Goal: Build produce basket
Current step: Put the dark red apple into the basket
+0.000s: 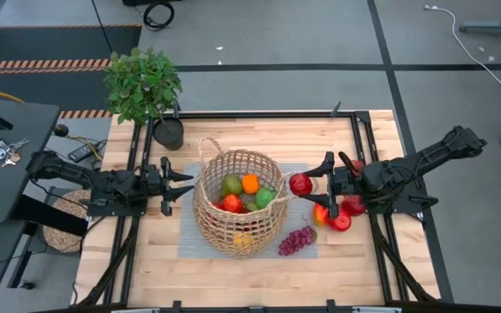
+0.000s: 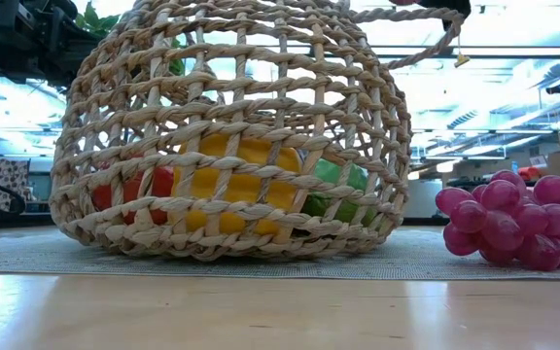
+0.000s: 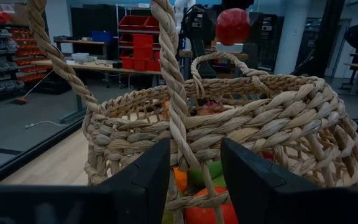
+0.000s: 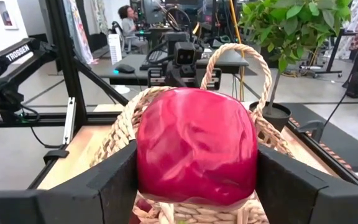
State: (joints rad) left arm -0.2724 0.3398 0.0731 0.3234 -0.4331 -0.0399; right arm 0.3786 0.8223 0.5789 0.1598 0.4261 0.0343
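Observation:
The tan wicker basket point(image 1: 237, 204) stands on a grey mat point(image 1: 188, 243) at mid-table and holds red, orange, green and yellow produce point(image 1: 249, 191). My right gripper point(image 1: 308, 184) is shut on a red apple point(image 1: 300, 183) just off the basket's right rim. My left gripper point(image 1: 184, 184) is open at the basket's left wall. In the left wrist view its fingers point(image 3: 142, 180) stand on either side of one leg of the near loop handle point(image 3: 174, 106). I cannot tell whether they touch it. A purple grape bunch point(image 1: 296, 240) lies on the mat's right end. My right gripper pinches the red apple by its two opposite sides point(image 4: 143, 155) between its two fingers point(image 4: 114, 180). The fingers come level from the table's right side. The apple is lifted clear of the table, at about the height of the basket's rim.
More red apples and an orange-red piece point(image 1: 337, 217) lie under my right arm. A leafy potted plant point(image 1: 143, 83) in a black pot point(image 1: 169, 132) stands at the far left. Black frame rails point(image 1: 359, 139) run along the table's sides.

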